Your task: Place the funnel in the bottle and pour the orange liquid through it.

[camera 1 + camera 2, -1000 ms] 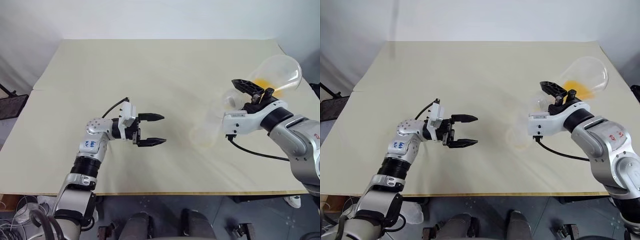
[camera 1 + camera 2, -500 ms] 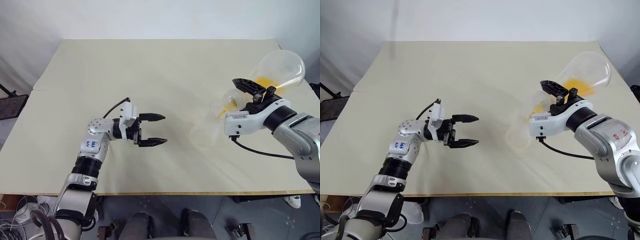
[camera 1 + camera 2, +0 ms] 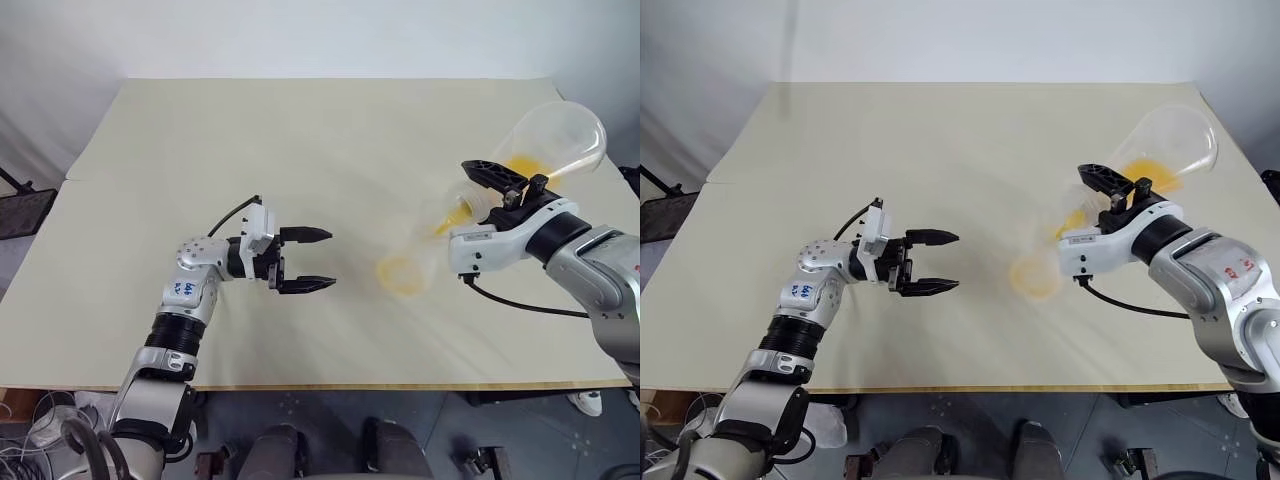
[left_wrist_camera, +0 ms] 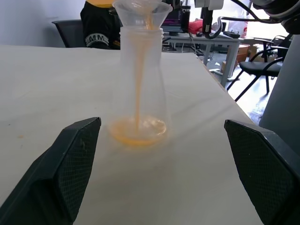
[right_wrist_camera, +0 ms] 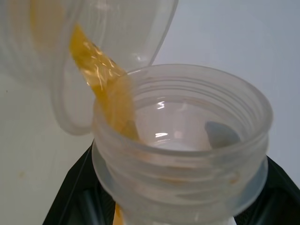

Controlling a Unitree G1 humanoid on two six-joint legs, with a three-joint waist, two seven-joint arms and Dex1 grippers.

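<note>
Right gripper (image 3: 492,186) is clamping the neck of the pouring flask (image 3: 560,135) at right of frame, tilting it so you are feeding orange liquid (image 4: 138,129) down the funnel (image 4: 142,11) | funnel is sitting in the bottle (image 4: 138,89), centre-right on the table (image 3: 300,130) | left gripper (image 3: 315,260) is waiting spread wide, facing the bottle, probably ready to steady it

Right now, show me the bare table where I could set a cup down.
Free: the whole far half of the table, and the left edge beyond the left gripper. Crowded: the right side, where the right gripper tips a flask over the funnel in the bottle.
</note>
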